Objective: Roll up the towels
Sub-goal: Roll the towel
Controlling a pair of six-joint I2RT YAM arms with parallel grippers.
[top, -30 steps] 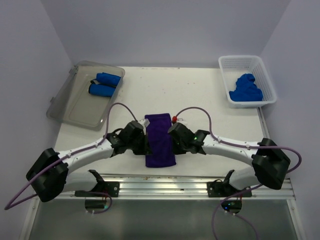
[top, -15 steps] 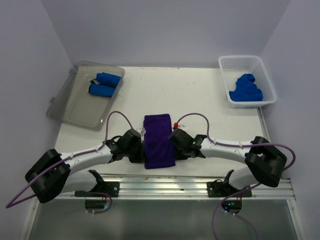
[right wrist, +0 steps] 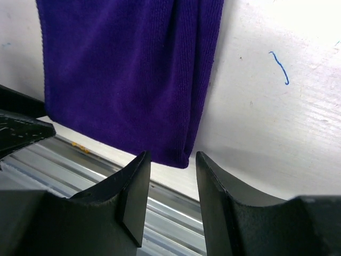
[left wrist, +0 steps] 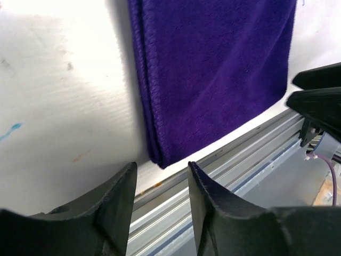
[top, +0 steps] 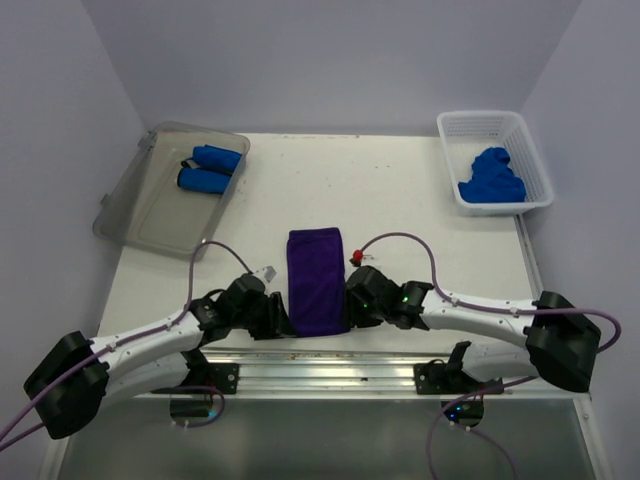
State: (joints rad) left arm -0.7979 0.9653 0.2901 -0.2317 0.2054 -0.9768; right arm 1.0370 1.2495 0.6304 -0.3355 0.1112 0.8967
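Note:
A purple towel (top: 316, 280), folded into a long strip, lies flat at the near edge of the table. My left gripper (top: 281, 322) is open and empty at the towel's near left corner (left wrist: 160, 157). My right gripper (top: 349, 312) is open and empty at the near right corner (right wrist: 184, 154). Each wrist view shows its corner just ahead of the gap between the fingers, not held. The right gripper's dark fingers (left wrist: 314, 101) show at the right of the left wrist view.
A clear bin (top: 150, 215) at the back left holds two rolled blue towels (top: 208, 168). A white basket (top: 520, 125) at the back right holds a crumpled blue towel (top: 492, 178). A metal rail (top: 330, 365) runs along the table's near edge below the towel.
Both grippers have drawn back toward the near edge along the towel's sides and now sit at its near corners. The towel lies flat as before.

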